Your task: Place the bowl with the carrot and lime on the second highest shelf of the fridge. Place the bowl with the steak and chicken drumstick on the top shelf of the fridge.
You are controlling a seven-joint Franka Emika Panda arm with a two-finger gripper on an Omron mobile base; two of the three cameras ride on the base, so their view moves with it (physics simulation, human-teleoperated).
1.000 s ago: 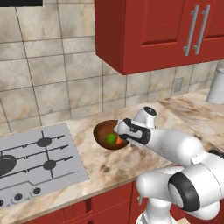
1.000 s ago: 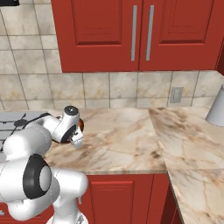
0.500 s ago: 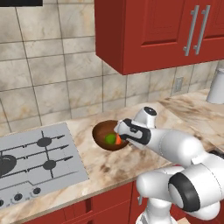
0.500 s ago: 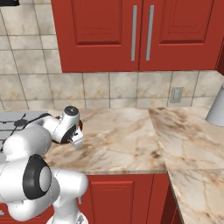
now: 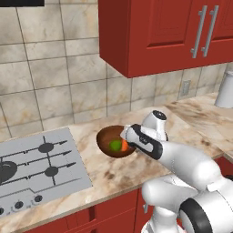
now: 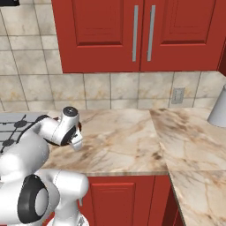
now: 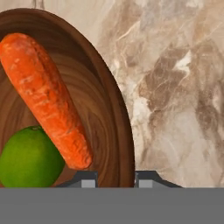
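The bowl with the carrot and lime [image 5: 110,139] is a glossy dark-brown wooden bowl resting on the marble counter beside the cooktop. The orange carrot [image 7: 48,96] leans across its inside, and the green lime [image 7: 28,157] lies beneath the carrot's tip. My gripper [image 7: 116,180] reaches down at the bowl's right side and is shut on its rim [image 7: 122,131], one fingertip inside the wall and one outside. From the left base view the gripper [image 5: 129,136] sits at the bowl's near-right edge, with the carrot [image 5: 124,146] and lime [image 5: 115,145] just beside it.
A grey cooktop [image 5: 36,164] with burners lies left of the bowl. Red wall cabinets [image 5: 159,32] hang above the counter. A white canister [image 5: 225,88] stands far right on the counter [image 6: 132,141], which turns a corner there. The tiled wall is behind.
The fingers have closed onto the bowl's rim. The arm has shifted slightly; the bowl stays where it was.
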